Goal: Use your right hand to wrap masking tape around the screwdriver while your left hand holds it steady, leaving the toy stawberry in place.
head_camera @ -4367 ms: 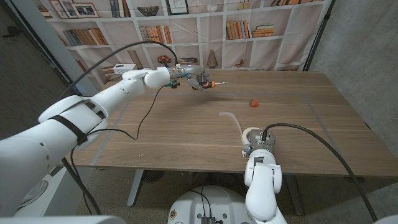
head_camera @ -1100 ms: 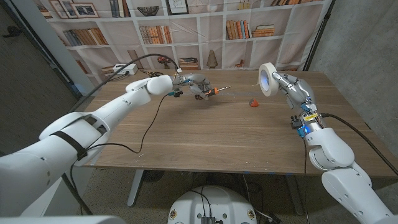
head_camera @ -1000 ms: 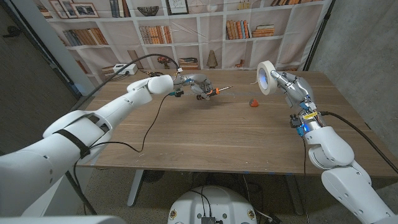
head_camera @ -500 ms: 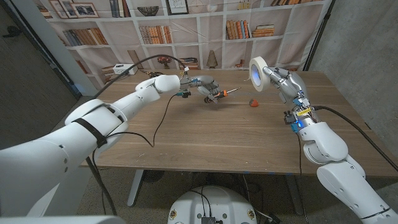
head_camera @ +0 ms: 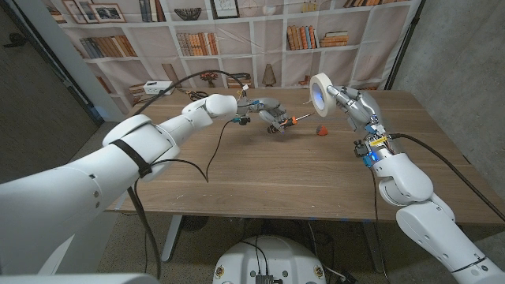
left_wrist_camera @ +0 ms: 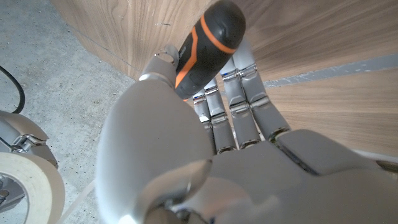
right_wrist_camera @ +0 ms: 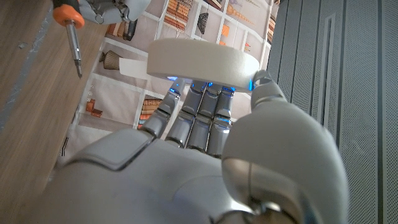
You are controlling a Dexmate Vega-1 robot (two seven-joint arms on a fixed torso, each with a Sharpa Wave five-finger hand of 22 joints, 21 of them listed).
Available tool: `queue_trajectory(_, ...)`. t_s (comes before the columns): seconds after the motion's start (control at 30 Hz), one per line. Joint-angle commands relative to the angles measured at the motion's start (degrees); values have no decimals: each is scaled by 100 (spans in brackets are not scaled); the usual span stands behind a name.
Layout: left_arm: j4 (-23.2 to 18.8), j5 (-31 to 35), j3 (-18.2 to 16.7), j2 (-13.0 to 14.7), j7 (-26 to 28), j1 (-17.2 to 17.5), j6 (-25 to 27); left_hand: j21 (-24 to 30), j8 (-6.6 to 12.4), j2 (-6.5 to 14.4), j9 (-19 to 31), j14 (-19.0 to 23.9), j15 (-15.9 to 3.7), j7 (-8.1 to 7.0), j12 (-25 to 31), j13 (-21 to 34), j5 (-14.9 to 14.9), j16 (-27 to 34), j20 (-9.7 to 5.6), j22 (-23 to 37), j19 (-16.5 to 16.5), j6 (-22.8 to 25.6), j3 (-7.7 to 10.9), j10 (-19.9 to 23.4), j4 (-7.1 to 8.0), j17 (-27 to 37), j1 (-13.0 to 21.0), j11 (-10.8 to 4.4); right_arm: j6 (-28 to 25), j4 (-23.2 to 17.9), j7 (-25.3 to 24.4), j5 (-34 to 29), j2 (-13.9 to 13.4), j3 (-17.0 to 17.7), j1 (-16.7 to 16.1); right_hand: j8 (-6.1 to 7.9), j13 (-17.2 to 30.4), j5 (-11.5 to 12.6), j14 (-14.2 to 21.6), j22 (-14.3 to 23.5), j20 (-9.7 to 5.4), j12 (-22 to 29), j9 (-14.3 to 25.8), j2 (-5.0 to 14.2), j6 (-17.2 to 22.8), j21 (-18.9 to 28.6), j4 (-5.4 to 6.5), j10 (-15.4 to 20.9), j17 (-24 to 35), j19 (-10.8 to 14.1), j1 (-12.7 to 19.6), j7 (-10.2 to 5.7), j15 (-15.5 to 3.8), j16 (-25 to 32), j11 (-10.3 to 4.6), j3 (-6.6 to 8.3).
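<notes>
Now my right hand (head_camera: 353, 103), gripping the masking tape (head_camera: 319, 85), has swung left toward the screwdriver (head_camera: 286, 121) my left hand (head_camera: 271, 115) grips mid-table; toy strawberry (head_camera: 321, 129) untouched between them. Wrapping can start.

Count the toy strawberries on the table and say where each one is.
1: the toy strawberry lies on the table, below and between the screwdriver and the tape roll.

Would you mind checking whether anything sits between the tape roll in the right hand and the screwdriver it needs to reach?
Nothing visible does: the masking tape is raised, facing the screwdriver; the toy strawberry lies lower, on the table.
</notes>
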Motion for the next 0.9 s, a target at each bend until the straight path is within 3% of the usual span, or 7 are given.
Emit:
queue_trajectory(0.03,236,-338,64,-198,-304,-80,-40,54,38,340,268,1589,-1564,34,-14,2032,28,-6,-383,-6,-10,672,163,510,110,2618,320,-268,14,84,-62,61,-102,-161,105,1619,15,12,-5,11,-16,18,255,626,29,61,592,149,9,-33,648,-46,-599,27,-143,814)
queue_trajectory(0.37,81,-621,-142,-93,-851,-9,-32,113,20,347,281,1599,-1565,40,-48,2050,21,-30,-381,-53,-32,670,165,521,106,2629,328,-262,137,330,-290,-190,-74,-245,170,1643,32,-4,-20,12,-17,32,220,627,27,119,592,113,-11,-73,651,-51,-606,50,-152,812)
queue_trajectory(0.63,-471,-522,-265,177,-953,143,115,153,7,356,286,1603,-1565,50,-59,2078,14,-50,-388,-83,-47,672,168,533,104,2631,334,-252,78,319,-752,-625,-17,-139,-32,1650,26,-17,-80,10,-29,30,174,626,31,159,593,85,-3,-105,652,-54,-625,64,-177,809)
queue_trajectory(0.9,-1032,-392,-392,385,-732,330,397,199,-1,363,308,1616,-1565,59,-76,2112,3,-73,-389,-118,-61,670,172,531,102,2627,339,-249,91,209,-744,-602,-20,-77,-286,1676,-76,-16,-13,3,39,40,107,609,99,239,522,223,-54,-68,729,-13,-591,100,-106,836)
